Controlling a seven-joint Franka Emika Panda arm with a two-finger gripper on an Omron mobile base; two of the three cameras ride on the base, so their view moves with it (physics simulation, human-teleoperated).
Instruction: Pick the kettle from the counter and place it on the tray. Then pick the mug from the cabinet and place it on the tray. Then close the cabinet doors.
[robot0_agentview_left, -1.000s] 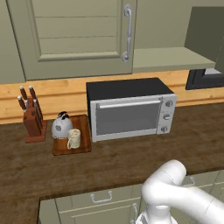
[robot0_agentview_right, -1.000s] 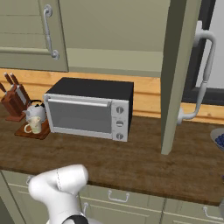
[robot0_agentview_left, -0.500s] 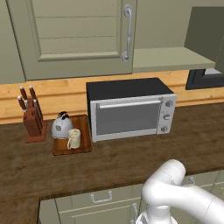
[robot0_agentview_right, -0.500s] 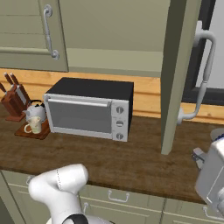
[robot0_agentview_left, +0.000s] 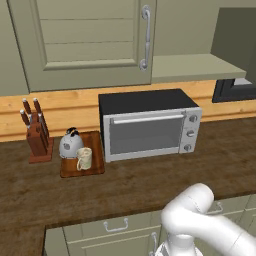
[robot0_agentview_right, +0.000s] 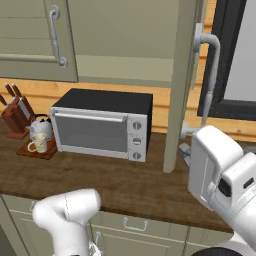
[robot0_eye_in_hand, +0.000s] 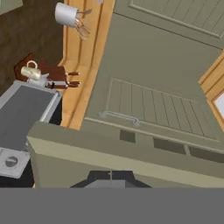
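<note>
You face a simulated kitchen: a light wooden backsplash, the olive cabinet (robot0_agentview_left: 195, 67) above, and the long dark counter (robot0_agentview_left: 130, 185) below it. The left cabinet door (robot0_agentview_left: 90, 40) lies flat against the front. The right cabinet door (robot0_agentview_right: 181, 85) stands edge-on, swung out over the counter's right part, so it is what remains. A toaster oven (robot0_agentview_left: 150, 125) sits mid-counter against the backsplash. Toward the counter's left end the tray (robot0_agentview_left: 95, 162) carries both the kettle (robot0_agentview_left: 71, 144) and the mug (robot0_agentview_left: 84, 158), touching or nearly so, with a knife block (robot0_agentview_left: 37, 135) just beside the tray's left edge. By my reading, both placements are done and closing is the step in hand.

The gripper (robot0_eye_in_hand: 111, 176) is clenched on nothing, its tips pointing at the top edge of the open door in the hand view; in the right base view the hand sits low beside that door. Push with the closed fingers on the door's outer face near its handle (robot0_agentview_right: 210, 75), away from the hinge, and sweep steadily until it lies flush. Keep the arm clear of the toaster oven.
</note>
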